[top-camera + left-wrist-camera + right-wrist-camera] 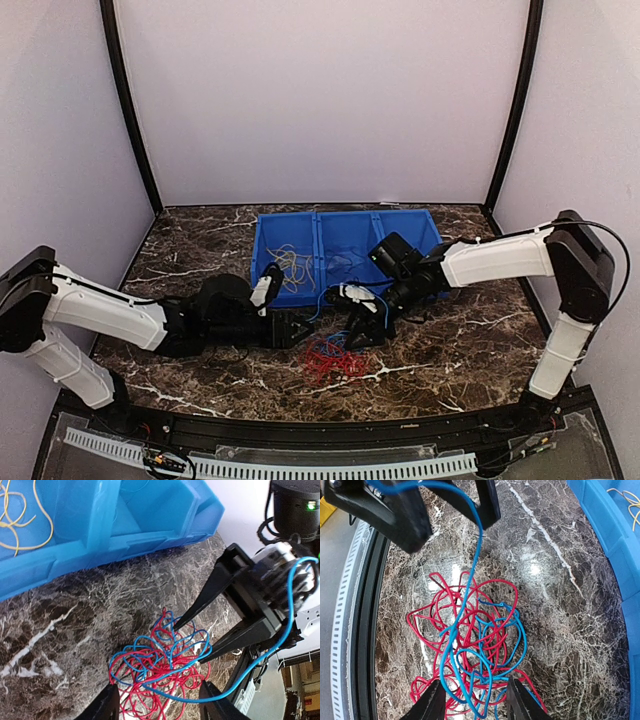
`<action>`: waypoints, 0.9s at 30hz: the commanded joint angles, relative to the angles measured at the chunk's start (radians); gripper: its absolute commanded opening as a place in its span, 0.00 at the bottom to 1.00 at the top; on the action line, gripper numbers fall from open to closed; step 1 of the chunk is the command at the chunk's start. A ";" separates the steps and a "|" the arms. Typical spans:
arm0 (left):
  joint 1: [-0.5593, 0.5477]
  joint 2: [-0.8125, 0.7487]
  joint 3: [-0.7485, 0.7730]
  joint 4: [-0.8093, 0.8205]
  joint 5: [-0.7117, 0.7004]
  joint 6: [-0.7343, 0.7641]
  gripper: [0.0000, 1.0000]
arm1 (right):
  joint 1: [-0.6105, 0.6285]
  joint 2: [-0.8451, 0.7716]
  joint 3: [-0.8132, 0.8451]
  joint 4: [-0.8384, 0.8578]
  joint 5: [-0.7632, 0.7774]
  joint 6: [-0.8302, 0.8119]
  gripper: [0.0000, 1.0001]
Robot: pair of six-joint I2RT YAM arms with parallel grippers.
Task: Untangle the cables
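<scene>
Both wide: left claw (159, 685), right claw (477, 681); cable tangle (470, 645) cut off below.

Cable tangle (468, 645): lower loops cut by the bottom edge in both wrist views. Overhead, its strands are too small to separate.

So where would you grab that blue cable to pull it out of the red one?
Probably the lone stretch of the blue cable rising out of the tangle, where no red cable crosses it. Come from the side, jaws straddling it: it looks lifted off the table, while the loops below lie knotted together.
</scene>
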 commanded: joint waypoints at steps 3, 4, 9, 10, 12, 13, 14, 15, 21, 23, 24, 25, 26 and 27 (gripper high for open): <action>-0.004 -0.032 0.031 0.043 -0.023 0.150 0.51 | 0.001 0.026 0.016 0.008 -0.029 0.009 0.43; -0.004 -0.027 0.038 0.030 -0.028 0.159 0.46 | 0.001 0.028 0.018 0.006 -0.031 0.009 0.43; -0.004 0.003 0.084 0.005 -0.040 0.206 0.27 | 0.001 0.019 0.012 0.008 -0.031 0.009 0.42; -0.004 0.005 0.088 0.008 -0.042 0.210 0.25 | 0.001 0.019 0.012 0.009 -0.031 0.009 0.42; -0.004 0.003 0.092 0.013 -0.050 0.223 0.17 | 0.001 0.020 0.016 0.007 -0.034 0.008 0.42; -0.004 0.000 0.094 0.016 -0.058 0.232 0.12 | 0.002 0.022 0.017 0.006 -0.036 0.008 0.42; -0.004 -0.004 0.098 0.021 -0.061 0.244 0.09 | 0.001 0.024 0.018 0.006 -0.037 0.007 0.42; -0.004 -0.007 0.101 0.021 -0.068 0.250 0.04 | 0.001 0.025 0.017 0.006 -0.037 0.008 0.42; -0.004 -0.056 0.141 -0.012 -0.113 0.308 0.00 | 0.002 0.030 0.015 0.010 -0.049 0.012 0.42; -0.004 -0.079 0.159 -0.045 -0.129 0.320 0.00 | 0.001 0.032 0.013 0.009 -0.048 0.011 0.42; -0.004 -0.101 0.170 -0.056 -0.140 0.328 0.00 | 0.001 0.033 0.011 0.009 -0.049 0.010 0.42; -0.004 -0.114 0.175 -0.079 -0.147 0.331 0.00 | 0.001 0.033 0.009 0.013 -0.050 0.011 0.42; -0.004 -0.149 0.183 -0.090 -0.164 0.335 0.00 | 0.001 0.035 0.007 0.015 -0.053 0.012 0.42; -0.004 -0.166 0.187 -0.105 -0.173 0.338 0.00 | 0.001 0.040 0.005 0.021 -0.054 0.014 0.42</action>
